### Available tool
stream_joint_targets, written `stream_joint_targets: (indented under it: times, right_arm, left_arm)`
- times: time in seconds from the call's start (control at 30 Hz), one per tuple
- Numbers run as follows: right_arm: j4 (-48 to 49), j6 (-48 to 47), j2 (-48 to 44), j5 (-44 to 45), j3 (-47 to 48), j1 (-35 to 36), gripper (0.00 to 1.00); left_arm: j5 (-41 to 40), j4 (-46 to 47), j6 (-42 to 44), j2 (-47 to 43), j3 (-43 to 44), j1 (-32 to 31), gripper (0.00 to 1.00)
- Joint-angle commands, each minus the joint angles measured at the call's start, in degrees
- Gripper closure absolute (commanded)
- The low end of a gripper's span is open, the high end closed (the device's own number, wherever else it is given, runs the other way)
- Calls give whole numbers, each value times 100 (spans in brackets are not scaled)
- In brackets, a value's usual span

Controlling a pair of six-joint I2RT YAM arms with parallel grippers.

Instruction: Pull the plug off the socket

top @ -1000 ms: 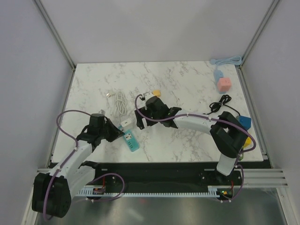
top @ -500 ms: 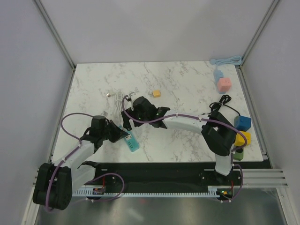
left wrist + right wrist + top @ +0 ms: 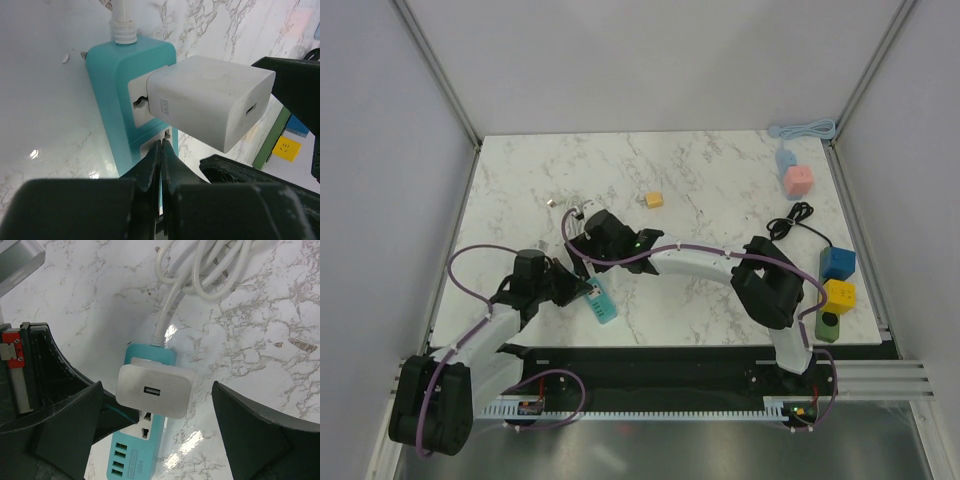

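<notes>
- Plug (image 3: 210, 107): a white USB charger block. It sits in the upper socket of a teal power strip (image 3: 105, 90), and one USB port shows on its outer face.
- Writing: on the side of the plug there is small grey print that seems to read "80W". The power strip has some small print at its lower end in the right wrist view, but it is too small to read.
- Position: the power strip lies flat on the white marble table (image 3: 720, 180), near the front left part, between the two arms. A white cable (image 3: 210, 265) comes out of its far end and lies in a loose coil just behind it.
- Right gripper (image 3: 156, 387): its jaws are wide open. One finger stands on each side of the plug with a clear gap on both sides, so the plug is between them but not touched.
- Left gripper (image 3: 161, 150): its jaws are closed together with nothing between them. The joined tips are at the side of the power strip, just below the plug, and seem to touch the teal body.
- In the left wrist view a yellow block (image 3: 285, 147) with a small drawn face shows far behind the plug.
</notes>
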Motion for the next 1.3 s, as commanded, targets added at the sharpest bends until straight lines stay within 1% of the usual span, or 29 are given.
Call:
stream_joint_targets:
  times: [0.0,0.2,0.3,0.43,0.73,0.87,1.27]
  right_arm:
    - [-108,-89,139,325,321,89,2]
    - [-196,-133,235,765,418,177,5]
    - [-188,-142,279,897,471,195,8]
    - [-205,-124,350,994,532,230,11]
    - [-205,-45,552,1117,682,274,14]
    - [-222,25,604,1108,761,300,18]
    - [-249,359,666,1635,822,432,25]
  left_arm:
    - [-466,-632,-55,40,-144,26,98]
    - [-501,-649,-82,224,-109,26,98]
    - [-641,-816,-99,233,-56,26,98]
    - [-764,-992,-108,242,-3,26,98]
    - [-923,-1273,6,356,137,26,98]
    - [-888,-1309,32,453,199,26,98]
    - [-1002,-1493,-73,277,164,26,98]
